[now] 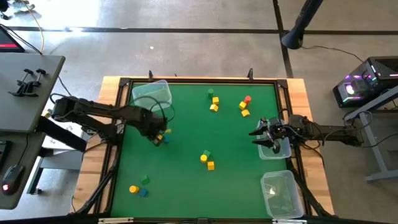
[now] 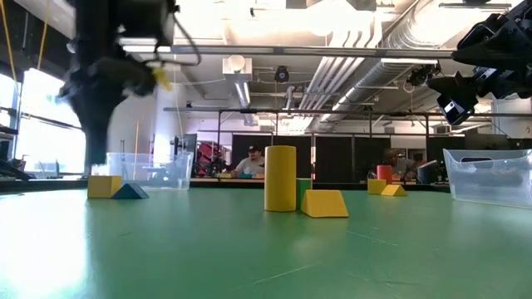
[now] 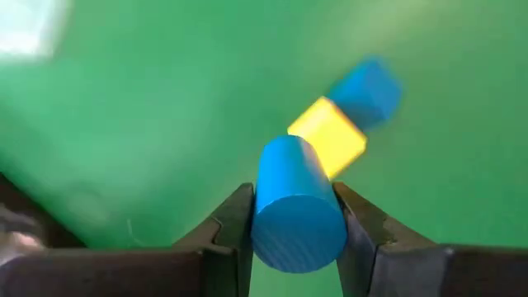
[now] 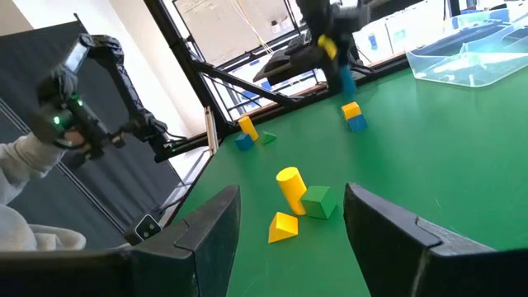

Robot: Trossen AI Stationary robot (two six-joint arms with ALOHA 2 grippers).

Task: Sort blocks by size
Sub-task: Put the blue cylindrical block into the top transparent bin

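Observation:
My left gripper (image 1: 159,137) is shut on a blue cylinder (image 3: 295,205) above the left half of the green mat. It also shows in the right wrist view (image 4: 346,79). Right under it a yellow cube (image 3: 328,136) and a blue block (image 3: 368,91) rest on the mat. My right gripper (image 1: 262,137) hangs open and empty at the mat's right edge, beside a clear tub (image 1: 281,149). Other blocks lie in small groups: yellow and green (image 1: 213,102), yellow and red (image 1: 244,106), a yellow cylinder with green and yellow blocks (image 4: 295,202), and yellow, green and blue near the front left (image 1: 138,185). My left gripper pinches the blue cylinder's curved side (image 3: 264,198) between its two fingers, one on each side. The fingers come from above, pointing down, and lie along the cylinder. The cylinder hangs upright, clear of the mat, over the yellow cube and the blue block.
A clear tub (image 1: 152,93) stands at the mat's far left corner and another (image 1: 280,193) at the near right corner. A black frame (image 1: 112,106) borders the mat. Bare mat lies along the near edge. People show in the room beyond.

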